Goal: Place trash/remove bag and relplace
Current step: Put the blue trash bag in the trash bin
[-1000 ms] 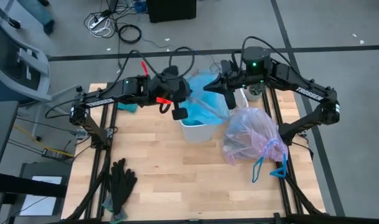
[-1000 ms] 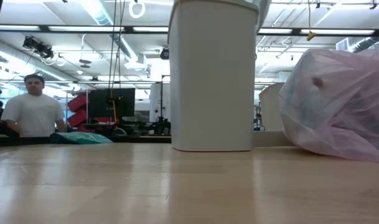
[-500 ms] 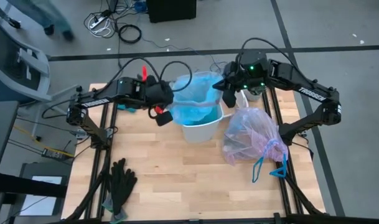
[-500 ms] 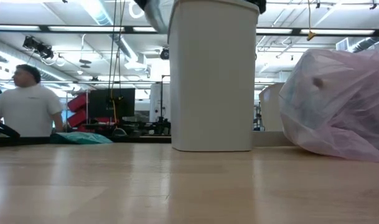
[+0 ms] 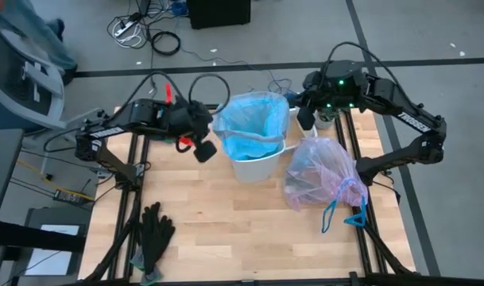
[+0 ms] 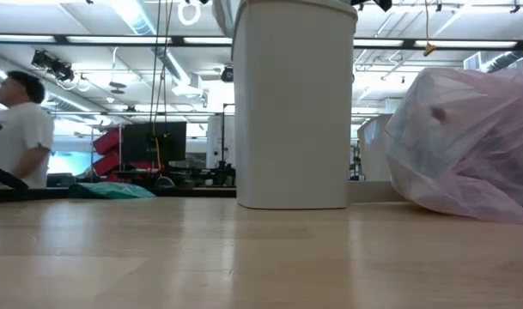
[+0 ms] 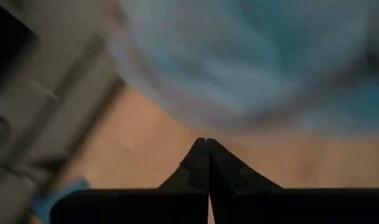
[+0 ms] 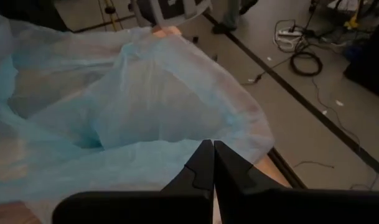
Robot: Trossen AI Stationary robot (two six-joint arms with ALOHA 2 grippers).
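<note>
The high view looks straight down on the whole table [image 5: 226, 230]. The low view sits at tabletop height, facing the room, close to the bin [image 6: 294, 103] (shared with overhead). Both wrist views look closely at the blue liner [image 8: 133, 106].

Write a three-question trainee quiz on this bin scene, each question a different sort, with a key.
1. True or false: the light-blue bag lines the white bin.
2. Which lies beside the bin, on the right arm's side? A) pink bag B) black gloves C) a bottle
3. Fill in: both the left gripper and the right gripper are ____.

Key: 1 true; 2 A; 3 shut.
</note>
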